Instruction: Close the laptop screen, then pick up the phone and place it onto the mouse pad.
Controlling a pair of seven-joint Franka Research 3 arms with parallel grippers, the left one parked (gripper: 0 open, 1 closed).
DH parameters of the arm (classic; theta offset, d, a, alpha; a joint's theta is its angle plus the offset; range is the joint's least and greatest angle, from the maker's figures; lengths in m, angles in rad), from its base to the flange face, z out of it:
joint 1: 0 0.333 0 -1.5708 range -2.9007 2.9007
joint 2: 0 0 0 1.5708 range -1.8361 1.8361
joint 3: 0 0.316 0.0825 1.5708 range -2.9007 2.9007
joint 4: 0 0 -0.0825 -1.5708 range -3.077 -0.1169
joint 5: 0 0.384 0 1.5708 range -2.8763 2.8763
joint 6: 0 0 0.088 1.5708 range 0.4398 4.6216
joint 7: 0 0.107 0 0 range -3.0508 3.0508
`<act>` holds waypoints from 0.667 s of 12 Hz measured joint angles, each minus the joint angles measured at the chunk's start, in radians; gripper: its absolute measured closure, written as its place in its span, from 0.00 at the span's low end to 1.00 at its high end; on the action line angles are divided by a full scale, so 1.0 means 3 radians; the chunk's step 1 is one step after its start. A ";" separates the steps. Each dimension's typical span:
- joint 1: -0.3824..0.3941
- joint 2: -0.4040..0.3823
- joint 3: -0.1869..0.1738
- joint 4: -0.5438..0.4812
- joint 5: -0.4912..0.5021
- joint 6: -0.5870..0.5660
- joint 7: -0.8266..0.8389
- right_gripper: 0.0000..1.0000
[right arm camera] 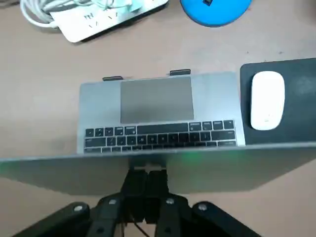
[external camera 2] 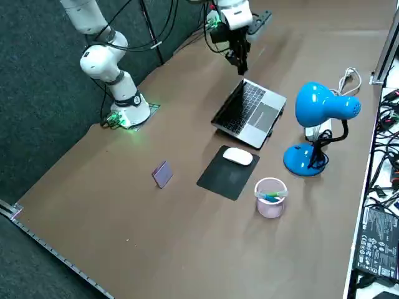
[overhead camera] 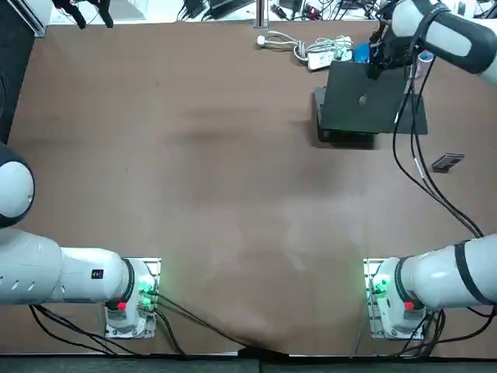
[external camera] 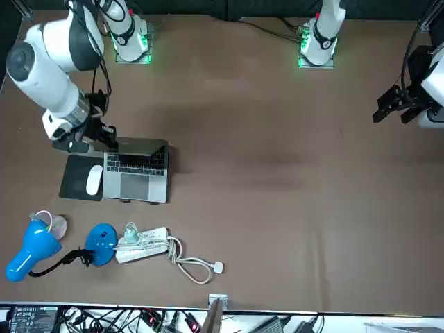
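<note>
As the brown table [overhead camera: 194,155] is viewed from overhead, the working right arm [overhead camera: 446,35] is seen stretched out to the far right part of it. The laptop [external camera 2: 249,112] is found there, resting flat on the table with its hinge side towards the robot. Its screen is not closed: the lid is partly lowered and leans over the keyboard, most of which is exposed along with the trackpad. A blue desk lamp [external camera 2: 318,109] is noted on the far side of the laptop. The black mouse pad [external camera 2: 221,180] is placed just to the right of the laptop, touching or almost touching its edge. A white power strip [external camera: 142,246] with a coiled cable is recorded beyond the laptop, to the left of the lamp base. The right gripper [right arm camera: 145,185] is positioned at the middle of the lid's top edge, on the lid's back. Its two fingers [right arm camera: 136,182] are pressed together with no gap between them, and nothing is clamped. A pale pink cup [external camera 2: 270,198] is observed beyond the mouse pad, near the lamp. The phone [external camera 2: 162,174] is standing on its edge on the bare table, to the right of the mouse pad and nearer to the robot, apart from the pad and well apart from the gripper. A white mouse [external camera 2: 237,157] is seated on the left half of the pad, and the right half is left bare
</note>
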 joint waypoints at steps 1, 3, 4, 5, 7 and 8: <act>0.0000 0.0083 0.0000 -0.0004 0.0000 0.0079 0.0000 0.98; 0.0003 0.0261 0.0000 -0.0007 0.0000 0.0231 0.0000 0.98; 0.0010 0.0347 0.0000 -0.0006 0.0000 0.0284 0.0000 0.98; 0.0019 0.0430 0.0000 -0.0006 0.0000 0.0332 0.0000 0.98; 0.0040 0.0598 0.0000 -0.0003 -0.0002 0.0419 0.0000 0.98; 0.0050 0.0689 0.0000 -0.0003 -0.0002 0.0468 0.0000 0.98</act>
